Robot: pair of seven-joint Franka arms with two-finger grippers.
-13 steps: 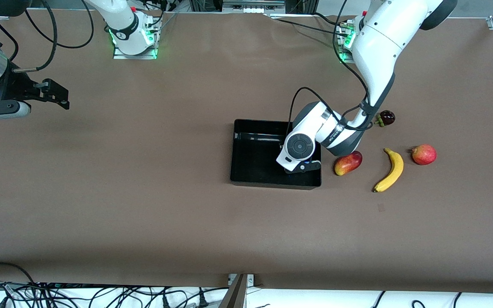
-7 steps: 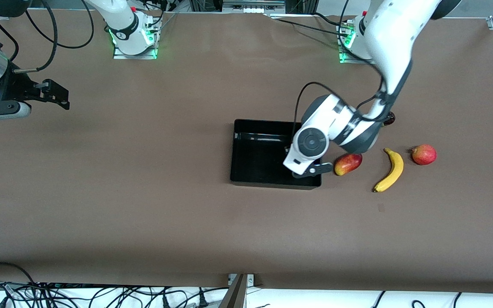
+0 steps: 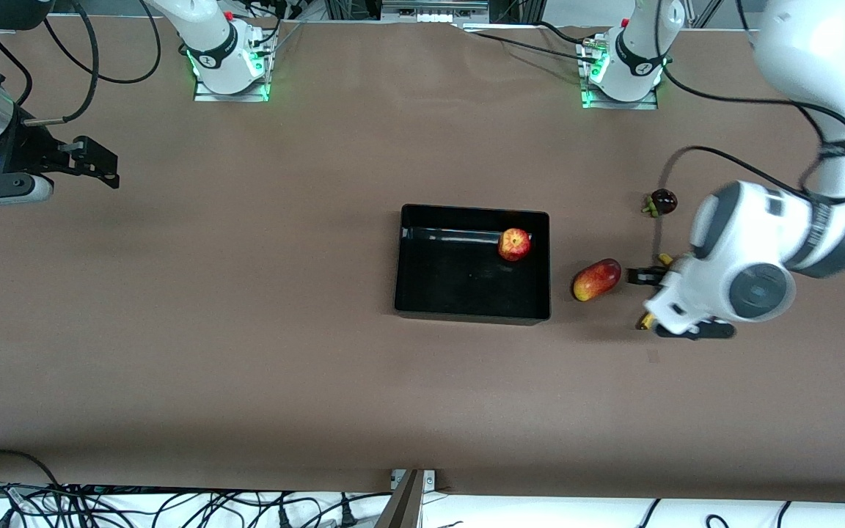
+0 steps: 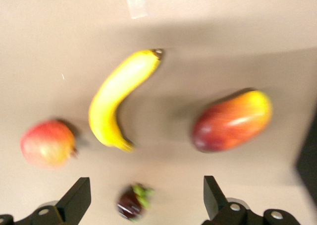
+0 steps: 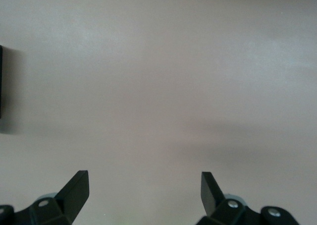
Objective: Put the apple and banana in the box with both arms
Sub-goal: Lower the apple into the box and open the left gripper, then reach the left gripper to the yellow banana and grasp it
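The apple (image 3: 514,244) lies inside the black box (image 3: 459,286), in the corner toward the left arm's base. The banana shows only as its two tips (image 3: 663,258) under my left hand in the front view. It shows whole in the left wrist view (image 4: 116,103), lying on the table. My left gripper (image 3: 670,303) hangs over the banana, open and empty; it also shows in the left wrist view (image 4: 146,190). My right gripper (image 3: 96,161) waits at the right arm's end of the table, open and empty over bare table (image 5: 143,183).
An oblong red-yellow mango-like fruit (image 3: 596,279) (image 4: 232,121) lies between the box and the banana. A dark mangosteen (image 3: 662,202) (image 4: 132,202) lies farther from the front camera. A pinkish-red round fruit (image 4: 47,143) lies beside the banana.
My left arm has swung from over the box to over the banana, toward its own end of the table. The apple now shows lying in the box. My right arm has not moved.
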